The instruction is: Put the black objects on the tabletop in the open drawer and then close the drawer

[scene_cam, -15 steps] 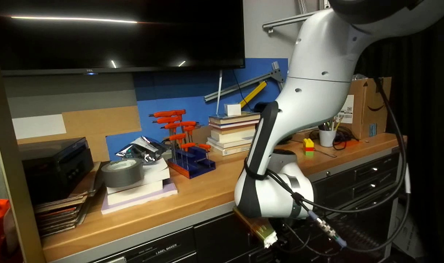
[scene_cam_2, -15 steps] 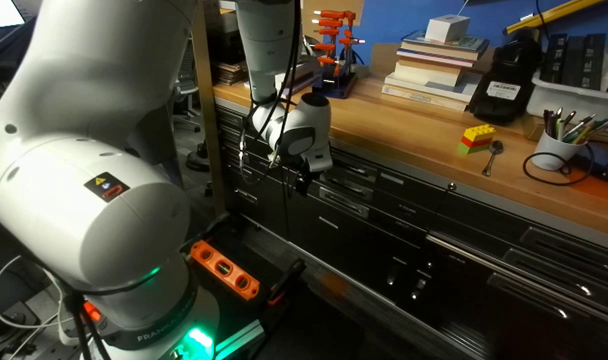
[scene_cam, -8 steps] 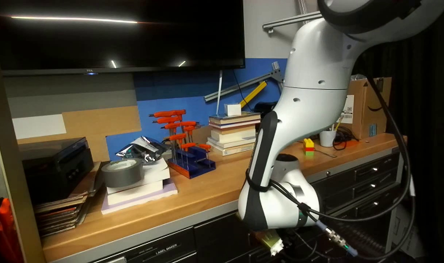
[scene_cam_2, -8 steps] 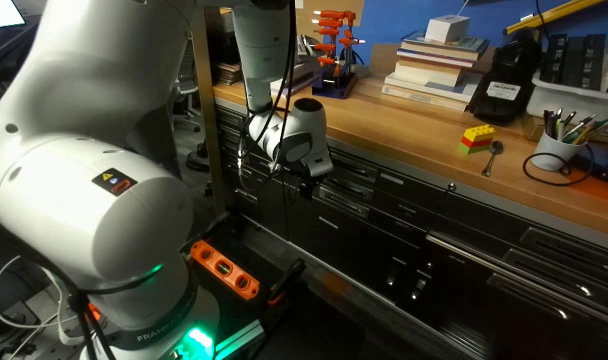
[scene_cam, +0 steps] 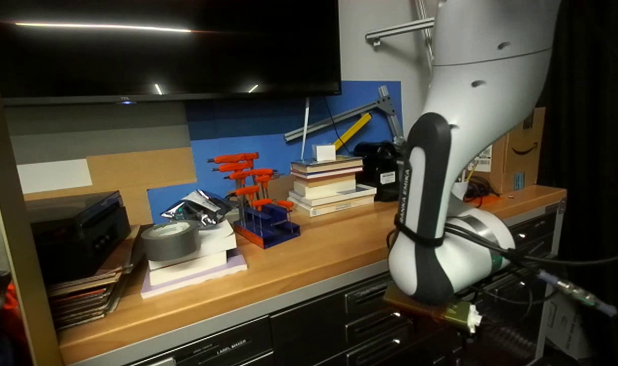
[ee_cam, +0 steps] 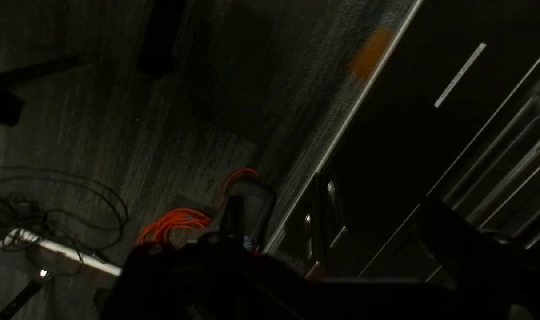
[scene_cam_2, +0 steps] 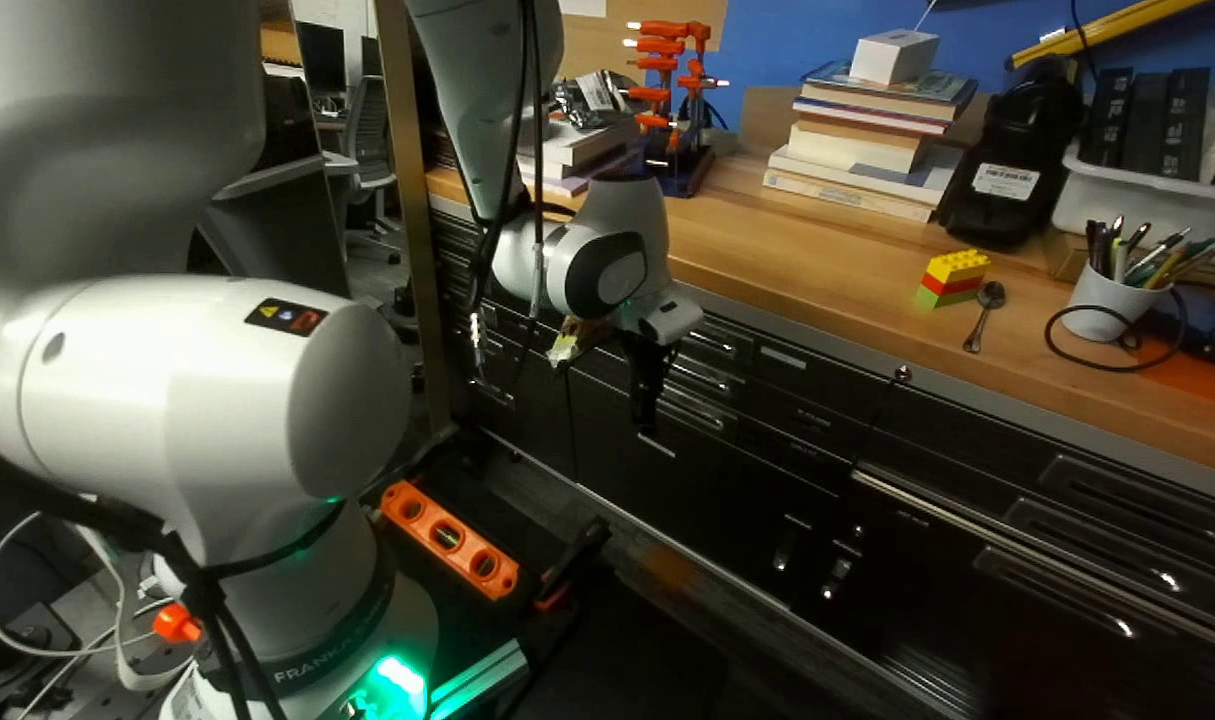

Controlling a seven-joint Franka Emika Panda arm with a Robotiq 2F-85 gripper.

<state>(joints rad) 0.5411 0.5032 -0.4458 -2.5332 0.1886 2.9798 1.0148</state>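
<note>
Wrist view: end effector (scene_cam_2: 646, 412) seen spread apart; the edge of the bench (scene_cam_2: 807, 248) could be struck by too shallow a rise toward the black labelled case (scene_cam_2: 1015, 147), presumably wanted, seen on top at two o'clock in an exterior view.

- Surface (scene_cam: 319, 254): long, smooth, light-brown wood, running from 8 to 3 o'clock in an exterior view.
- Black object (scene_cam_2: 1017, 150): upright on the surface at 2 o'clock in an exterior view, white label on its front; one piece or several, unclear.
- Drawers (scene_cam: 375, 325): black fronts, bright handles, stacked below the surface at 5 o'clock in an exterior view; whether any is pulled out, unclear.
</note>
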